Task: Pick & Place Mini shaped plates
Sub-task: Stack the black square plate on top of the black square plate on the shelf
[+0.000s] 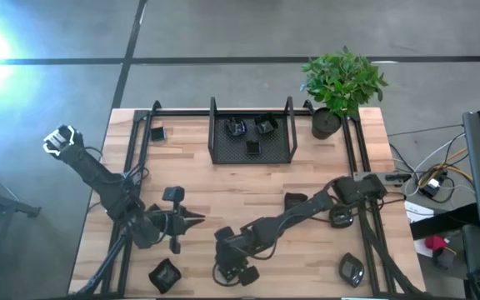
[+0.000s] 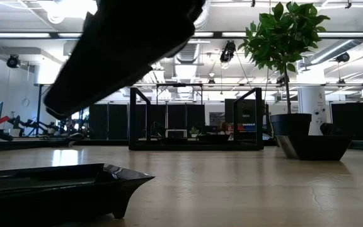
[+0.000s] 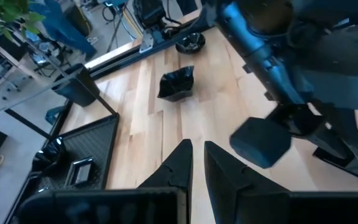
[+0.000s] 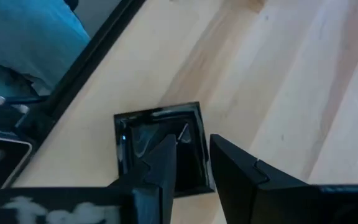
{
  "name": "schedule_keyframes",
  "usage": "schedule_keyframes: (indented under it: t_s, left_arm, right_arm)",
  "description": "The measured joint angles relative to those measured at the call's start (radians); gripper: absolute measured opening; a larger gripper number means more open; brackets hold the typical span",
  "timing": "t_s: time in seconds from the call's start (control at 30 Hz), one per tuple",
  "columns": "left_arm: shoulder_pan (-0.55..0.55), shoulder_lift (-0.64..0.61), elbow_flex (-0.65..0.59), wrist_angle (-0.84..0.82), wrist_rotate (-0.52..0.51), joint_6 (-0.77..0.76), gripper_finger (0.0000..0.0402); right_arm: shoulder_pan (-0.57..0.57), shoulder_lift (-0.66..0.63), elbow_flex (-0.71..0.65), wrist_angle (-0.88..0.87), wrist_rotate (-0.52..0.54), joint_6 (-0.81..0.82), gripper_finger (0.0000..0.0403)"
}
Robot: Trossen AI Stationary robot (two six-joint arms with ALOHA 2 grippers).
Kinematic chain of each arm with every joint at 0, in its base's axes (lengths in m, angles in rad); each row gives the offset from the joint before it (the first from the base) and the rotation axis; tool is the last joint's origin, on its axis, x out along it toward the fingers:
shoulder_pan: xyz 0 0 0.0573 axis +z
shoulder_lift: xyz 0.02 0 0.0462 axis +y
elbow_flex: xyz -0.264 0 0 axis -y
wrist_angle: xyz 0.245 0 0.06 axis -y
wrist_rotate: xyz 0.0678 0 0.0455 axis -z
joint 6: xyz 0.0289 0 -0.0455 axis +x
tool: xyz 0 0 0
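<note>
Small glossy black mini shaped plates lie scattered on the wooden table. My right gripper [image 1: 238,271] [image 4: 194,146] is open and hovers near the table's near edge over a square plate [image 4: 148,134] [image 2: 49,186]. That plate rests flat on its base. In the right wrist view one finger shows over the plate's hollow and the other beyond its rim. In the low view the gripper [image 2: 106,57] stands clear above it. My left gripper [image 1: 200,221] [image 3: 197,149] is shut and empty over bare wood, pointing toward the right arm.
Other plates lie at the near left [image 1: 167,275], the near right [image 1: 351,269], mid right [image 1: 297,202] [image 1: 340,218] and the far left [image 1: 157,133]. The mesh tray [image 1: 215,158] at the far edge holds three plates. A potted plant [image 1: 326,123] stands beside it. Black rails run along both sides.
</note>
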Motion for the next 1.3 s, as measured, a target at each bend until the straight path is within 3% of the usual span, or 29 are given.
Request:
schedule_keyframes:
  t_s: [0.2,0.43,1.3]
  left_arm:
    - [-0.002,-0.001,0.000,-0.001,-0.015,0.003,0.0037]
    - [-0.002,-0.001,0.000,-0.002,-0.015,0.003,0.0037]
    - [-0.002,-0.001,0.000,-0.002,-0.015,0.004,0.0037]
  right_arm:
    - [-0.003,0.030,0.054,-0.057,-0.017,-0.047,0.0098]
    - [-0.016,0.031,0.027,-0.055,-0.021,-0.052,0.0095]
    - [-0.031,0.032,-0.085,0.109,-0.078,-0.066,0.0085]
